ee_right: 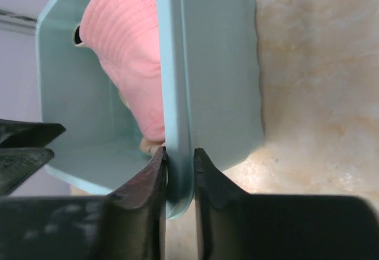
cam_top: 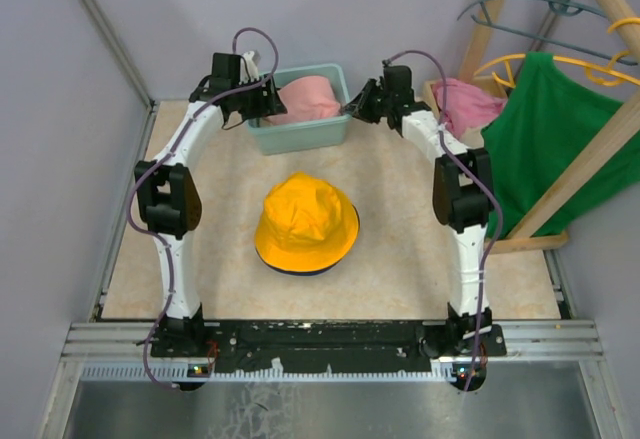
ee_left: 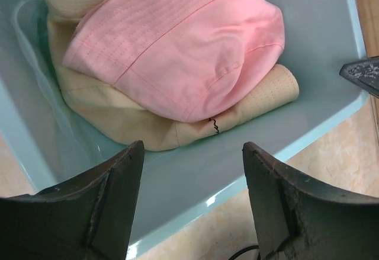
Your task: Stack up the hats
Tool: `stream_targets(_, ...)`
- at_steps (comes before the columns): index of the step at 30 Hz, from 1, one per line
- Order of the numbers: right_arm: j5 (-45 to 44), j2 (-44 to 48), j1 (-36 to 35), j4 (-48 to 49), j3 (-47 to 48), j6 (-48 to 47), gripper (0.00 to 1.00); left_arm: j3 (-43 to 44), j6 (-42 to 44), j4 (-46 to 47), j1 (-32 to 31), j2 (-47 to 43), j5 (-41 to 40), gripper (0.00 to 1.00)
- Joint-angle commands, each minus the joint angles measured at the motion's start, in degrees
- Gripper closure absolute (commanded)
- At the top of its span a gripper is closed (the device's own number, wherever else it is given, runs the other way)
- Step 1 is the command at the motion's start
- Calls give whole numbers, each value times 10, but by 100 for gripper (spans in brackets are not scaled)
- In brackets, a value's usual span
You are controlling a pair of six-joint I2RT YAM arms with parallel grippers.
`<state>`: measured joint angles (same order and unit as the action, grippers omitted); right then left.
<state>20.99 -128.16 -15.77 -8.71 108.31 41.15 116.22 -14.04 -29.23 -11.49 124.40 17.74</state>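
The pink hat [ee_left: 189,41] lies on the beige hat [ee_left: 118,115] inside the teal bin [cam_top: 300,137] at the desk's [cam_top: 400,259] far edge, the yellow hat [cam_top: 305,219] sits mid-desk over a navy hat [cam_top: 300,272], the left hand [ee_left: 192,147] hangs wide open above the bin, and the right hand [ee_right: 179,171] pinches the bin's wall.
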Motion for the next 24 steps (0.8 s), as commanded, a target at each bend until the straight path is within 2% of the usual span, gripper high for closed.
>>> stream_targets(1,-3,20,-17,0,13,5,95,36,-4,-14,3,-1,16,27)
stream_targets(2,-13,40,-21,7,-17,7,100,53,-4,-25,2,2,17,27)
stream_targets(6,-83,175,-38,66,-196,46,100,71,-8,-48,2,4,30,27)
stream_targets(11,-225,304,-63,87,-341,125,100,61,-24,-44,-4,0,64,28)
stream_targets(18,-389,392,-83,100,-413,187,100,35,-23,-41,-27,-22,69,28)
stream_targets(23,-384,397,-79,82,-393,163,100,14,-25,-23,-28,-32,51,27)
stream_targets(24,-374,397,-79,81,-391,156,97,15,-25,-19,-28,-28,51,27)
